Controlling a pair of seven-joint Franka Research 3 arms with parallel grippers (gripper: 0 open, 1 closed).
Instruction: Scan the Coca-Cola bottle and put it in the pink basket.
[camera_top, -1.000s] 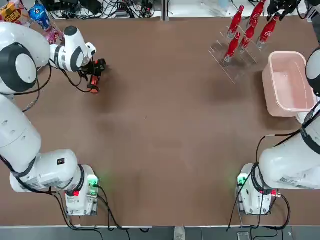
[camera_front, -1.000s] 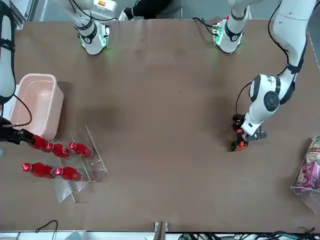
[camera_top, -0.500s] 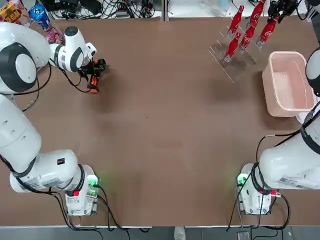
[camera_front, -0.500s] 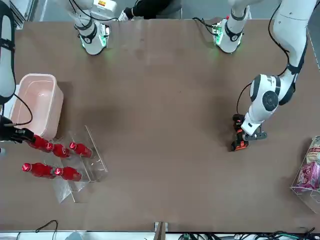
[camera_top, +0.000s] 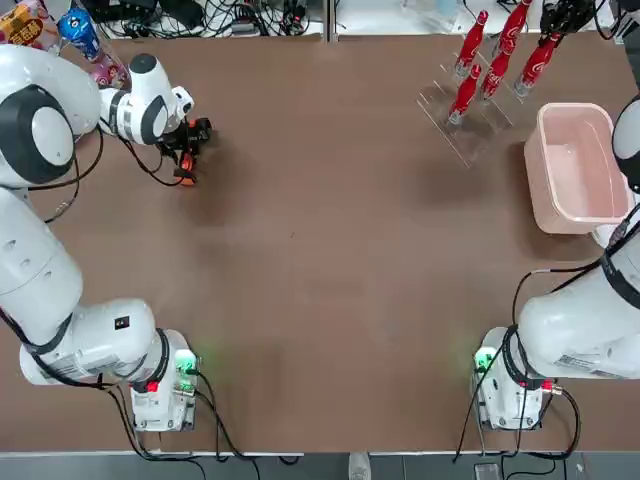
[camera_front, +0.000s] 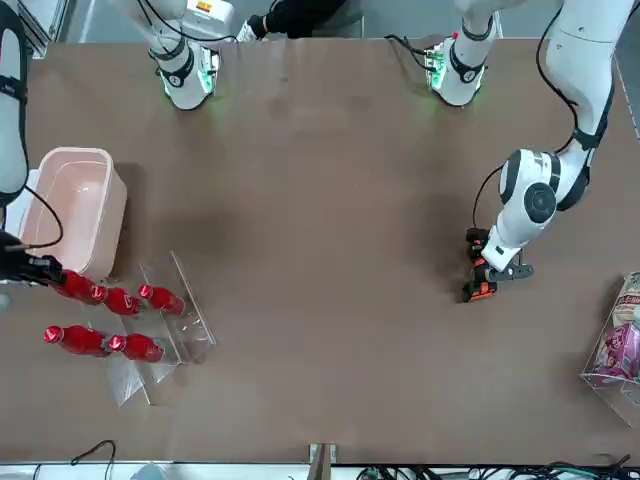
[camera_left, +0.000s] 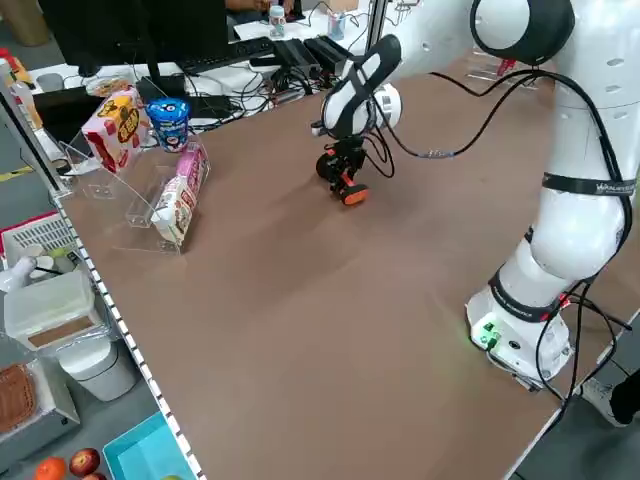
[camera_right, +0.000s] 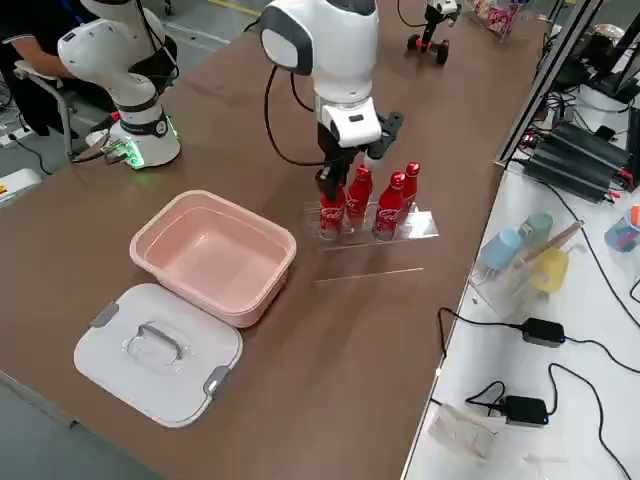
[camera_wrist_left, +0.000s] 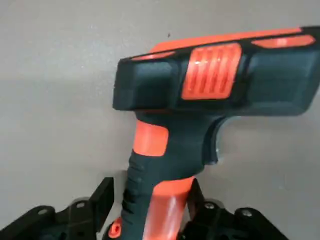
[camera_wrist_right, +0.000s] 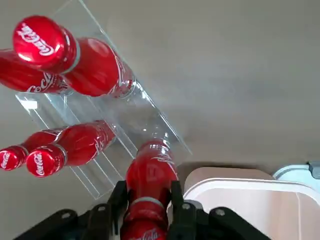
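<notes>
Right hand (camera_wrist_right: 147, 210) clamped on the neck of 1 Coca-Cola bottle (camera_wrist_right: 150, 175) in the clear rack (camera_top: 470, 120), upper right of the top view; rigid, smooth, likely slippery, so neck's sensible. Left hand (camera_wrist_left: 150, 220) straddles the orange scanner (camera_wrist_left: 200, 100), not quite tight

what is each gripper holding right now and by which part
The right gripper is shut on a Coca-Cola bottle at its neck, just under the cap, in the clear rack. The left gripper grips the orange-and-black scanner by its handle.
</notes>
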